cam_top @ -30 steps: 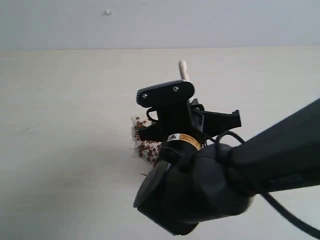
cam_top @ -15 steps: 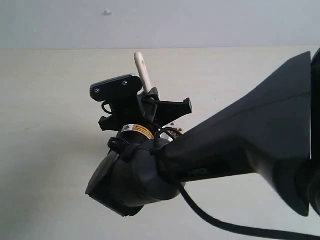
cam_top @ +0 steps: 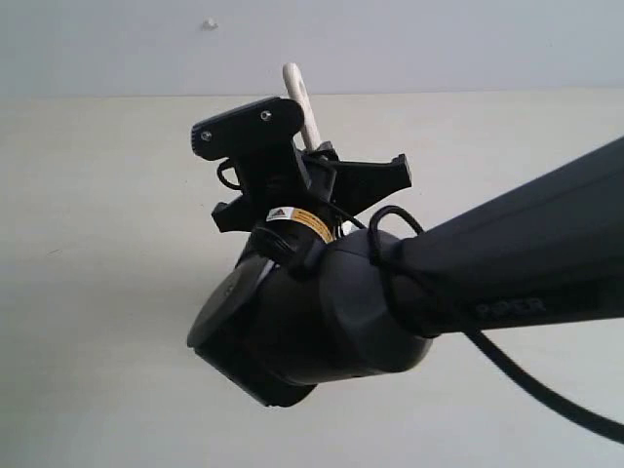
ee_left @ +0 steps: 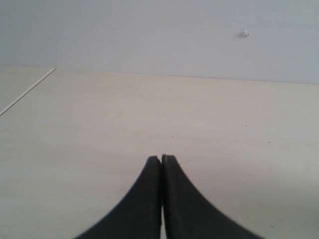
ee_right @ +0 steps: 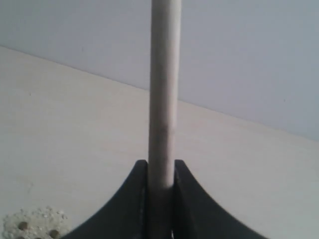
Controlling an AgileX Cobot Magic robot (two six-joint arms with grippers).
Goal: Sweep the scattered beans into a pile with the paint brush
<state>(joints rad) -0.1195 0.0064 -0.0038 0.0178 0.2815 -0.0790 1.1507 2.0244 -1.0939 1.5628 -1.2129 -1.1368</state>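
Note:
My right gripper [ee_right: 160, 167] is shut on the paint brush's pale wooden handle [ee_right: 164, 89], which runs straight out between the jaws. In the exterior view the handle's end [cam_top: 297, 90] sticks up behind the right wrist [cam_top: 312, 292]. That wrist fills the middle of the view and hides the bristles and the pile. A few reddish-brown beans [ee_right: 35, 225] in whitish crumbs show at the edge of the right wrist view. My left gripper [ee_left: 161, 158] is shut and empty over bare table, and it does not show in the exterior view.
The pale wooden table [cam_top: 97, 195] meets a grey-white wall [cam_top: 439, 39] at the back. A small white speck [cam_top: 209, 22] sits on the wall. A thin seam or edge [ee_left: 27, 89] crosses the table's corner in the left wrist view.
The right arm swung left, then back a little to the right and up, and the brush handle's end now stands higher. The beans seen a second ago are now behind the arm.

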